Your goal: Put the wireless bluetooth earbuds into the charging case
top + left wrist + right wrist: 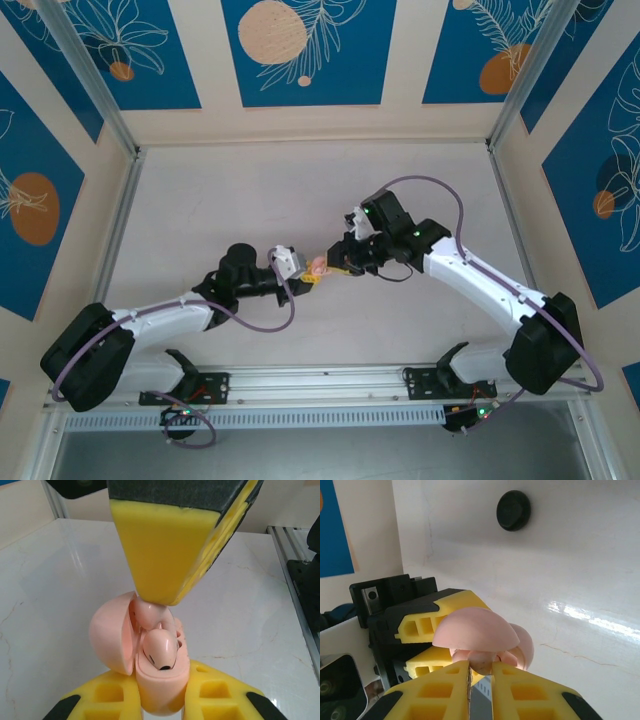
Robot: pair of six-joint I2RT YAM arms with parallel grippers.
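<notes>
My left gripper (161,702) is shut on the base of a pale pink charging case (160,685), which it holds above the table with the lid (112,632) swung open. One pink earbud (161,650) sits in the case. A second pink earbud (150,612) is at the case's other slot, with my right gripper (481,672) shut on it (482,661). That gripper's yellow fingers (165,545) come down onto the case from above. From overhead, both grippers (300,277) (340,263) meet at the case (318,266) mid-table. The black earbuds are out of view.
A black round case (514,510) lies on the white table (580,570) beyond the grippers. Patterned blue and cream walls (300,50) with metal posts (520,80) close in the table on three sides.
</notes>
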